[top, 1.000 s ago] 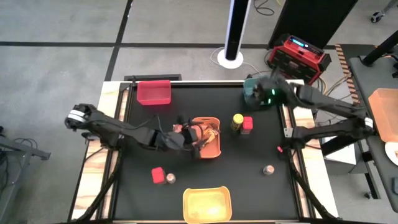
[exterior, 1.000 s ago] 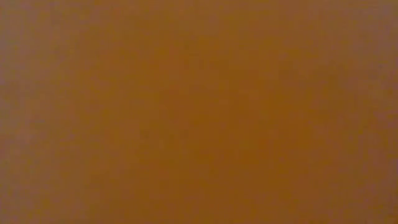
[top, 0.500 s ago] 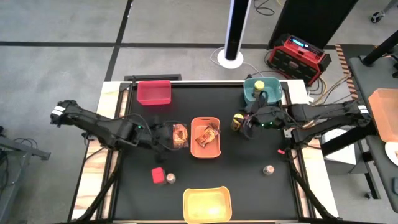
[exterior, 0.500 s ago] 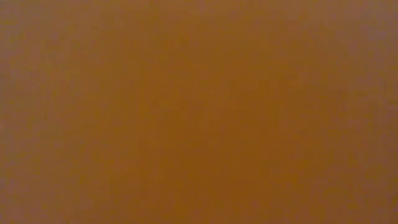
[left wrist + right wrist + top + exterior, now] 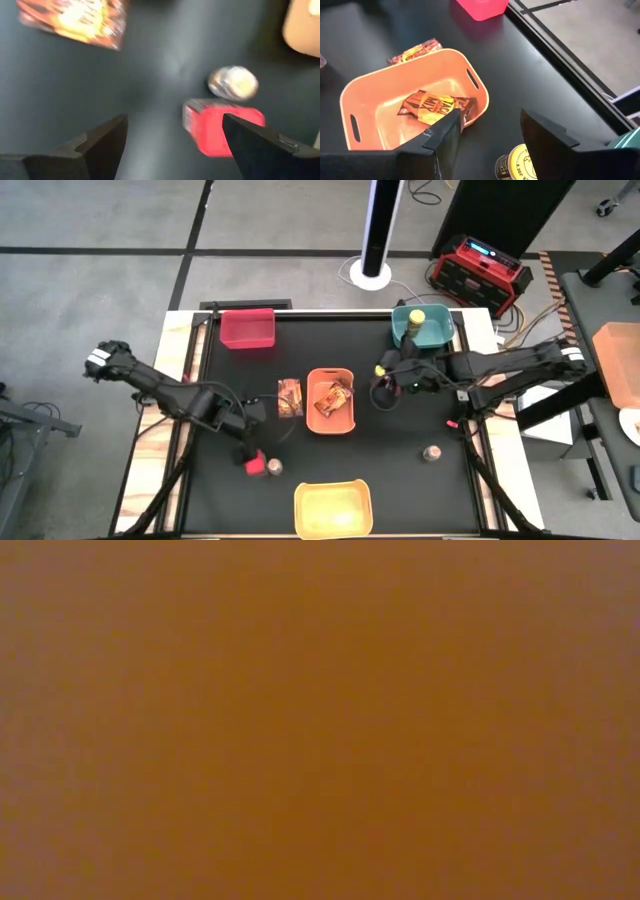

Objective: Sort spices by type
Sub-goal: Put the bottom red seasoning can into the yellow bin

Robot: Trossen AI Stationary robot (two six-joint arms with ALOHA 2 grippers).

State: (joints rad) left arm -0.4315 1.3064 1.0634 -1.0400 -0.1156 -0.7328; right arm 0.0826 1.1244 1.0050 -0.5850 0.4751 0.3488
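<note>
End effector [image 5: 172, 135] gapes above red box [image 5: 222, 125].

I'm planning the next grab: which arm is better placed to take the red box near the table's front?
Left. The left gripper, fingers open, is right beside the red box, which shows between its fingers in the wrist view. The right gripper is across the table, over the yellow-lidded jar.

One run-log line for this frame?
left gripper: open, over red cube box | right gripper: open, above yellow-lidded jar | one packet in orange bin
</note>
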